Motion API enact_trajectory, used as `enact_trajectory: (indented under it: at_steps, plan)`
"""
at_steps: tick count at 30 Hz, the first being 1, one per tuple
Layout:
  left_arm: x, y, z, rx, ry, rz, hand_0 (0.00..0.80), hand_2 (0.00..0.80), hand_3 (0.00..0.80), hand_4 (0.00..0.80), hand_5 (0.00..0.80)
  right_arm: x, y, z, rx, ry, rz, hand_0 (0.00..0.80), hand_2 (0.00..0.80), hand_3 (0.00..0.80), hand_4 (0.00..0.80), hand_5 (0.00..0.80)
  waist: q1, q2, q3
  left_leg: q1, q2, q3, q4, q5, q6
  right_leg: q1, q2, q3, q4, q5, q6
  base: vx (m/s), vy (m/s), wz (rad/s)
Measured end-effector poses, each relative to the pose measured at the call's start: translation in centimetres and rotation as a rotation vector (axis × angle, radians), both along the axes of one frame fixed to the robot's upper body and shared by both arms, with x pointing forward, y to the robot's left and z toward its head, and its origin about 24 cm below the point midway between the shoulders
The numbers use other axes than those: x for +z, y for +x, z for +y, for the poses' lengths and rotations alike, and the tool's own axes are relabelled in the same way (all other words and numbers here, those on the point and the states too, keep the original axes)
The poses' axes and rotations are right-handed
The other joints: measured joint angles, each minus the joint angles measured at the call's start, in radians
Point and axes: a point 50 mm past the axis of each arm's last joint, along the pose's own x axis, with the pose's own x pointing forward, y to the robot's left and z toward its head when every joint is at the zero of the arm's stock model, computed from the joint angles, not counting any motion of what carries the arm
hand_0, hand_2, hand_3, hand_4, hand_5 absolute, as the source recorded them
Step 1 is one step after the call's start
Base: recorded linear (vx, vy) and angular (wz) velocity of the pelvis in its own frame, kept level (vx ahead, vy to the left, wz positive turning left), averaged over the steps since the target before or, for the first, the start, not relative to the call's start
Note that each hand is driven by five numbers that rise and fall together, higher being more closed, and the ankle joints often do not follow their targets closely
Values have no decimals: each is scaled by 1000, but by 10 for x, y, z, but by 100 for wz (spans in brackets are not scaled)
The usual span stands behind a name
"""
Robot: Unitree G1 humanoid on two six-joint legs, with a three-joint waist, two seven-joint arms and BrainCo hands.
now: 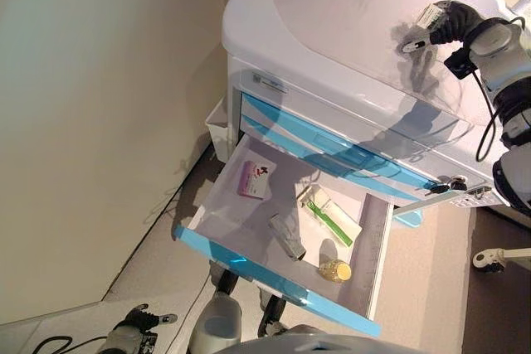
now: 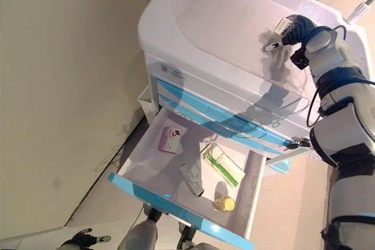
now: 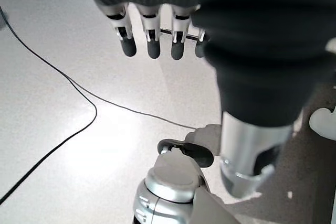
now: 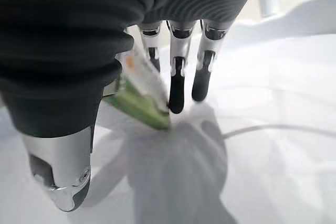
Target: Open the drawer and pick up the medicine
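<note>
The right hand (image 4: 105,45) has its fingers (image 4: 177,85) curled round a green-and-white medicine box (image 4: 144,95), holding it just over the white top of the cart (image 1: 332,14). Below the fingers, the drawer (image 1: 282,275) stands pulled open, with a pink box (image 1: 255,178), a green box (image 1: 330,220) and a small yellow bottle (image 1: 335,270) inside. The left hand (image 3: 152,19) hangs low over the floor (image 3: 63,77), fingers straight and empty.

No print can be read anywhere. The pink box (image 1: 255,178) in the open drawer (image 1: 282,281) bears a dark mark too small to make out. The cart (image 1: 332,22) has a small label plate (image 1: 270,82) on its front, and its lettering is too small to read.
</note>
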Motion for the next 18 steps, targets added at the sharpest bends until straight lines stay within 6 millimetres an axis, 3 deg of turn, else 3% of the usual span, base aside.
enact_trajectory:
  at_steps: [18]
  plan:
    - [-1,1,-3,0,-6,-2,0,0,0,0,0,3,0,-1,-12,2,-39,0,0,0,0,0,-2,10,8,9,-1,10,-2,0,0,5,-3,7,1,4,-4,0,0,0]
